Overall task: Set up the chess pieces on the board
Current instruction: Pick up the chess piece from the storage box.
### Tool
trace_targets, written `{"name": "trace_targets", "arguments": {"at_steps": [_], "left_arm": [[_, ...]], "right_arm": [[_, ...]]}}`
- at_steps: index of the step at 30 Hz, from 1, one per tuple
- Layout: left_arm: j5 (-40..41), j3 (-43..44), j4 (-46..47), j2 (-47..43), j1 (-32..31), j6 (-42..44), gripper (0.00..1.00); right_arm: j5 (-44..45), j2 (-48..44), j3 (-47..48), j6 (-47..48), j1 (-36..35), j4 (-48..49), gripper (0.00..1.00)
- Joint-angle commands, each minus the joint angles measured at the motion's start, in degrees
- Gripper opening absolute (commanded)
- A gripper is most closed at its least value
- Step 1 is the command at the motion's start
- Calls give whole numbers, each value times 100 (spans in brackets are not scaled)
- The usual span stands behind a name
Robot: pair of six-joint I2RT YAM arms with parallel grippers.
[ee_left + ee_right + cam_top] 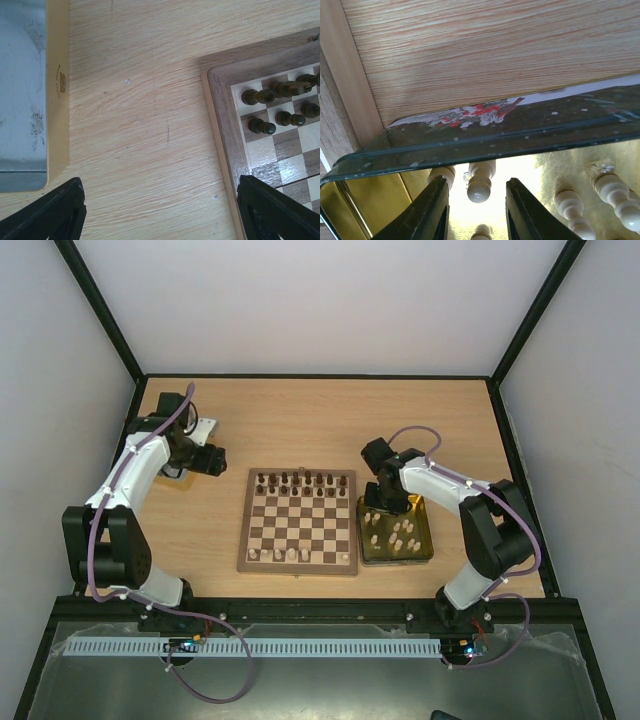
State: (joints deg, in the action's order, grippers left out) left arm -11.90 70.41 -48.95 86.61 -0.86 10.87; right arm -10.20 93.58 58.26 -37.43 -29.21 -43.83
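Tray rim (pixel 470 145) beyond cream piece (pixel 480 184) inside spread right hand (pixel 475 215); left hand (pixel 160 215) spread.

The top external view looks down from above and behind the arm bases, facing forward across the bench (pixel 300 420), far enough off to hold the whole board (pixel 300 525), the gold tray (pixel 398 560) and both arms. The left wrist view hangs close over the bench and looks almost straight down, the fingertips of the left claw (pixel 160 200) at its lower corners. Its right side catches the board's corner with dark pieces (pixel 262 125), the far-left corner in the overhead view. The right wrist view sits very near and low, looking between the fingers of the right claw (pixel 476 200) into the gold tray at cream pieces (pixel 480 182), with bench beyond its rim; the overhead view shares that tray.
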Motion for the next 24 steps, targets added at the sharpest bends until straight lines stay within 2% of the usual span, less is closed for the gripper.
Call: {"name": "trace_targets", "arguments": {"at_steps": [1,18,24], "left_arm": [[47,-32,-27,-21,-28,-68,83],[63,-71,-25,-53,-37,-69,85],[67,-106,-10,-56,-37,-72,85]], "right_arm": [[28,65,-102,71,30,66,30],[-91,232,-187,77,30,222,27],[-98,315,-139,76,34,246,22]]}}
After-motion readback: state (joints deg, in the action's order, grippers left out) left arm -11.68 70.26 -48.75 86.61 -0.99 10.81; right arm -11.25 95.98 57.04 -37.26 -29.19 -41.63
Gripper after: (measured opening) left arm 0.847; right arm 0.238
